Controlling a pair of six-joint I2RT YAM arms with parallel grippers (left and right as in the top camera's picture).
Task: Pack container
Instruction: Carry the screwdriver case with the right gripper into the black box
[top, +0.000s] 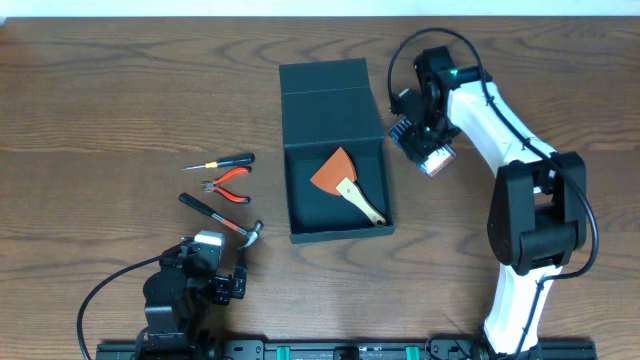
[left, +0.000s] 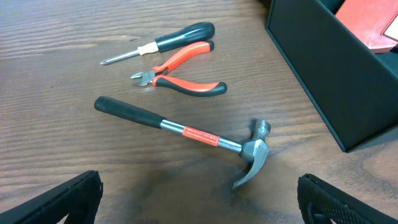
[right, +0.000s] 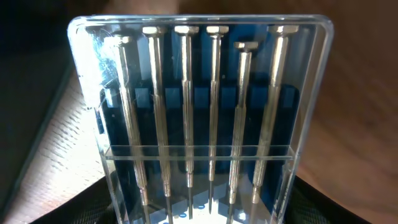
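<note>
The dark square container (top: 300, 232) stands open at mid-table, its flap lid (top: 325, 95) folded back. An orange-bladed scraper (top: 342, 180) with a wooden handle lies inside. My right gripper (top: 425, 140) is shut on a clear case of several small precision screwdrivers (right: 199, 118) and holds it just right of the container's far right corner. My left gripper (top: 222, 283) is open and empty near the front edge, just short of a claw hammer (left: 186, 134). The container's wall also shows in the left wrist view (left: 329, 74).
Left of the container lie a black-handled screwdriver (top: 225, 161) and red-handled pliers (top: 228, 184), with the hammer (top: 222, 216) in front of them. The screwdriver (left: 165, 43) and pliers (left: 183, 74) also show in the left wrist view.
</note>
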